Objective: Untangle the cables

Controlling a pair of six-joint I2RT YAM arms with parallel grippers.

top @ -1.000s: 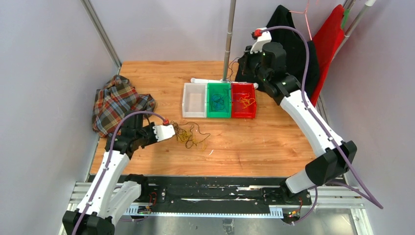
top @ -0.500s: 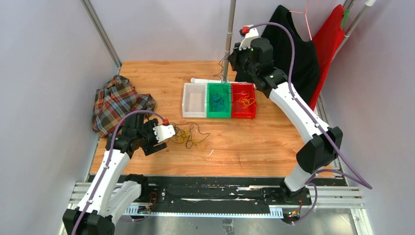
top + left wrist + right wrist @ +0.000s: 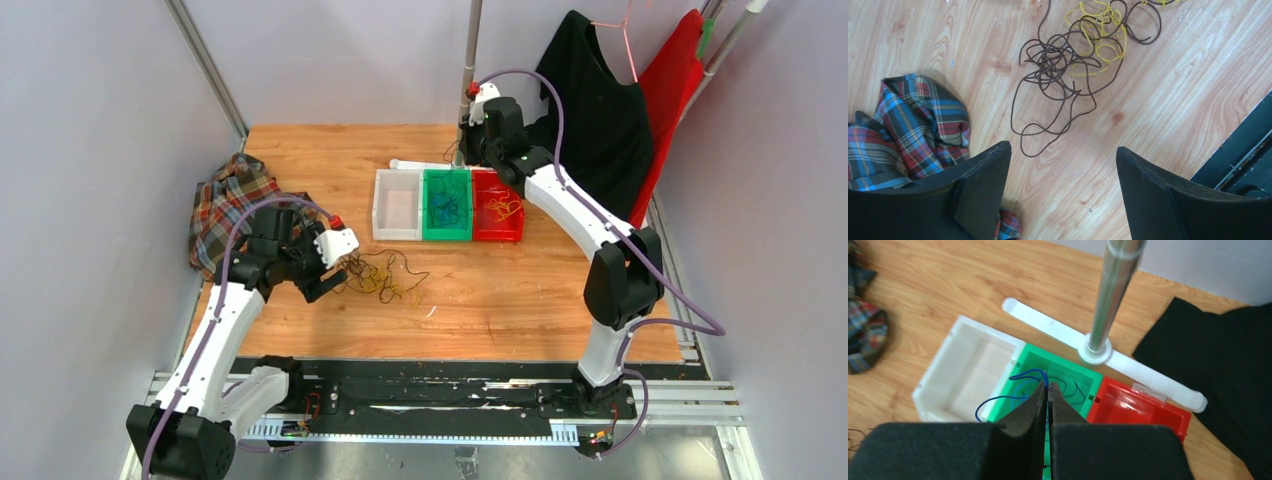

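Near side: L gripper has its jaws wide apart and holds nothing. It hangs above the brown/yellow tangle, w/ the plaid cloth just beside. Rec.: descend on one outlying brown loop, not the knot centre, and keep clear of the cloth. Far side: R gripper is fully closed, w/ the blue cable apparently pinched at its tips and trailing into the green bin.

No text, label, brand name, number or sign can be read in any of the views.
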